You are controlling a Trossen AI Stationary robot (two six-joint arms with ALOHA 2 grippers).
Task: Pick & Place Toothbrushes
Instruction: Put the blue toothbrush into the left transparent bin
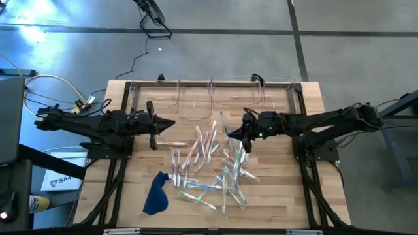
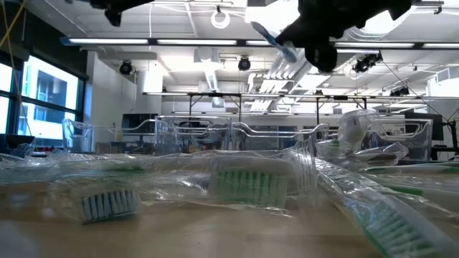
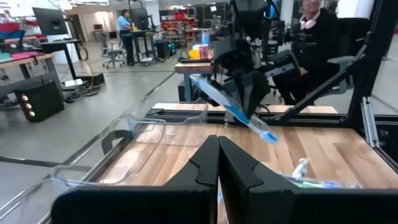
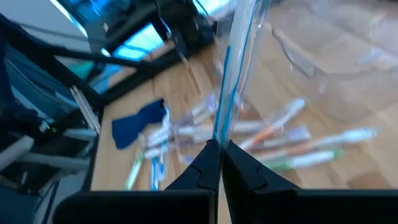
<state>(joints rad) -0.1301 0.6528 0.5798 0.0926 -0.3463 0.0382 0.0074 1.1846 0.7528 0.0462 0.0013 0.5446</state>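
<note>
Wooden surface (image 1: 274, 189) carries, from left to right: the left pincer (image 1: 154, 132), closed on nothing and hanging above bare wood; a blue cloth (image 1: 156, 193) near the front edge; and the toothbrushes (image 1: 209, 166), a loose wrapped heap at the middle. Clear bins (image 1: 212, 99) line the far edge. Over the heap's right part, the right pincer (image 1: 244, 138) grips one blue-handled brush (image 4: 229, 81) in its wrapper, lifted clear of the pile.
</note>
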